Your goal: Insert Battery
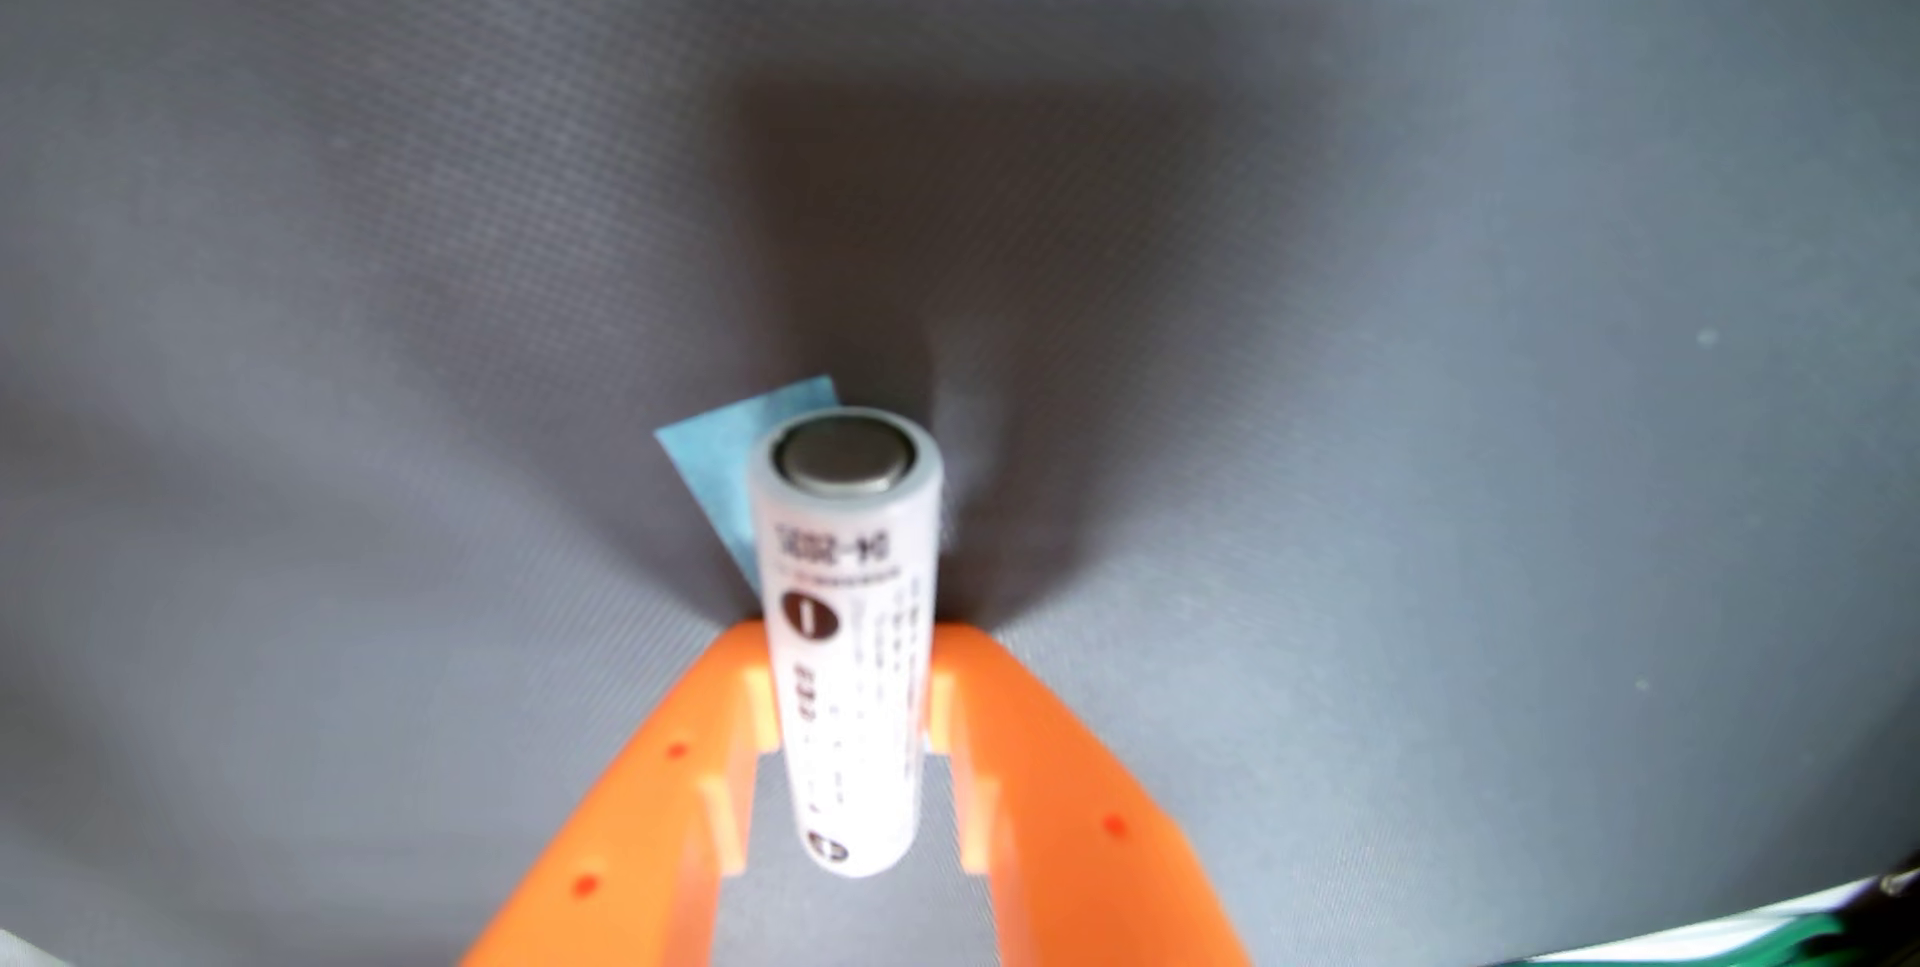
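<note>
Between the orange end effector fingertips, pinched, white battery, flat end outward.

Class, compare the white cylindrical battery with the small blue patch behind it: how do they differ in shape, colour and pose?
The white cylindrical battery is round and solid; the small blue patch looks flat with straight edges. The battery is white with dark print and a grey metal end; the patch is plain blue. The battery sits between the fingers of the orange end effector; the patch lies on the grey cloth surface, partly hidden by the battery.
</note>
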### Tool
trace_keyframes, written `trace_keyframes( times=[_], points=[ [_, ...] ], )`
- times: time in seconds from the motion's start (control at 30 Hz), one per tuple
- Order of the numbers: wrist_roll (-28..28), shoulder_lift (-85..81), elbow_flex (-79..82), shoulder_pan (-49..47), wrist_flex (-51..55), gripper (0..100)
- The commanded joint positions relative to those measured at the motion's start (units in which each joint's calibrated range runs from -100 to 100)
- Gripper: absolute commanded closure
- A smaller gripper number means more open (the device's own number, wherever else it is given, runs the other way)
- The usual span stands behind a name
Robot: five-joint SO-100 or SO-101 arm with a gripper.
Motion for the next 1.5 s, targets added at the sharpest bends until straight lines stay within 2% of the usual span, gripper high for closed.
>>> trace_keyframes(
  times=[0.0,0.2,0.33,0.63,0.83,1.0,1.23,1.47],
  points=[
    [-0.04,-2.72,-3.56,-0.42,0.69,98],
    [-0.10,-8.97,-4.82,-1.25,3.57,98],
    [-0.66,-11.72,-5.45,-7.86,6.53,98],
    [-5.86,-12.97,-7.35,-22.97,7.12,98],
    [-6.63,-13.47,-8.52,-34.31,7.63,98],
    [-10.60,-13.47,-4.64,-34.07,7.04,98],
    [-10.86,-13.56,-5.09,-36.32,6.61,98],
    [-10.86,-13.47,-2.21,-37.85,0.35,99]
  ],
)
